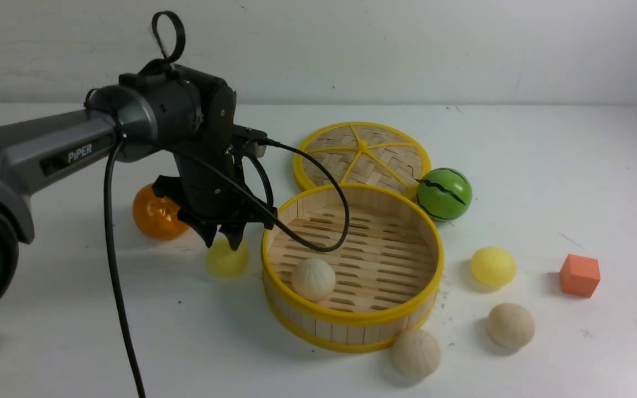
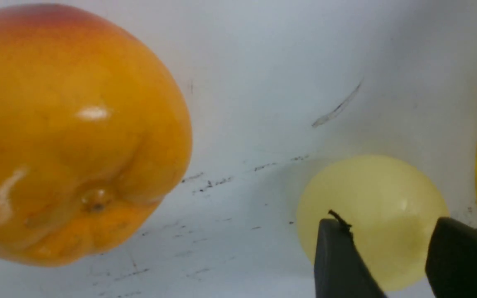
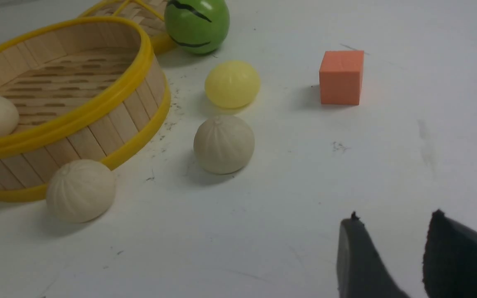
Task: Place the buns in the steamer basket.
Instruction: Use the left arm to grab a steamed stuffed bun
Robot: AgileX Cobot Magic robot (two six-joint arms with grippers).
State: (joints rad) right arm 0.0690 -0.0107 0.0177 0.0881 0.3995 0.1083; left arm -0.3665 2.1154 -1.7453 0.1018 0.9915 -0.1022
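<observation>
Left tool (image 1: 222,243) jaws apart, empty, poised over smooth pale yellow bun (image 1: 226,261) beside round bamboo steamer basket (image 1: 351,319). Right tool (image 3: 395,216) parted, empty. Pleated cream bun (image 1: 313,279) inside basket.

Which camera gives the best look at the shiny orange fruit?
The left wrist view: the orange fruit looms large and unblocked. In the front view the left arm hides part of it. The right wrist view misses it.

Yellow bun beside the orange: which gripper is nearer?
Left. The left gripper hangs just above the yellow bun; the right gripper is on the basket's other side, over the table.
</observation>
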